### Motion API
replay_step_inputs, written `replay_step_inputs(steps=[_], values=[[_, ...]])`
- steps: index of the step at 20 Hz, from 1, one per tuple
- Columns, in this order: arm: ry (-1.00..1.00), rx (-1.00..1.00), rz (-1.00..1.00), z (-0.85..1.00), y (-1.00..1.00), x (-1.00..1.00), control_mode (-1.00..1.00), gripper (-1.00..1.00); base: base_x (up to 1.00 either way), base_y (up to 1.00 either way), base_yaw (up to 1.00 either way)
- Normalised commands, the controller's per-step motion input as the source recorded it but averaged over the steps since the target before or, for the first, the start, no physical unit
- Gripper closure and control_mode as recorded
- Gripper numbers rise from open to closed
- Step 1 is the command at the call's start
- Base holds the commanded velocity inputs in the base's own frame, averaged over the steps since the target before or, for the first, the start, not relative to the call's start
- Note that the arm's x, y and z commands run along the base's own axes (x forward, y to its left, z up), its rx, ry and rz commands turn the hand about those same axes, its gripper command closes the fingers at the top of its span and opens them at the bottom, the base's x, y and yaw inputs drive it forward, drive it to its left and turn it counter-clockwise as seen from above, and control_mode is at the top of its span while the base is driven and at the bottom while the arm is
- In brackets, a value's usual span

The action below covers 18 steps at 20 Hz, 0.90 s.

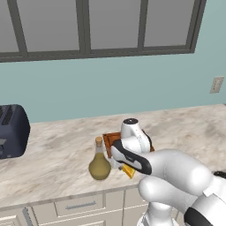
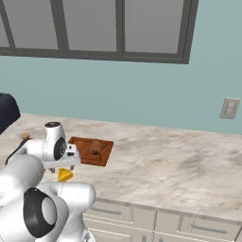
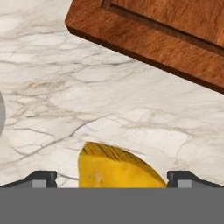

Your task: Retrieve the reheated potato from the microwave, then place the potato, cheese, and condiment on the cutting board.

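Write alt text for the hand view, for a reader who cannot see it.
A yellow cheese wedge lies on the marble counter between the two dark fingertips of the open pincer, at the bottom of the view. A corner of the grooved reddish-brown cutting board fills the upper right.

From your left base camera, the condiment stands upright on the marble counter just left of the arm, which hides most of the cutting board and cheese (a dark blue toaster sits far left).

No text, label, brand, number or sign can be read.
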Motion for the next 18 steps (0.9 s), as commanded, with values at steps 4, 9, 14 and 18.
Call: replay_step_inputs(steps=[4,9,14,18], values=[[0.00,0.00,0.00,-0.22,-0.04,-0.26,-1.00,-1.00,0.00,0.00,0.00],[-0.07,0.00,0.00,-0.07,-0.05,-0.30,-1.00,-1.00,0.00,0.00,0.00],[-0.09,0.00,0.00,-0.07,-0.09,-0.28,-1.00,-1.00,0.00,0.00,0.00],[-0.09,0.00,0.02,-0.10,-0.15,-0.15,-1.00,-1.00,0.00,0.00,0.00]])
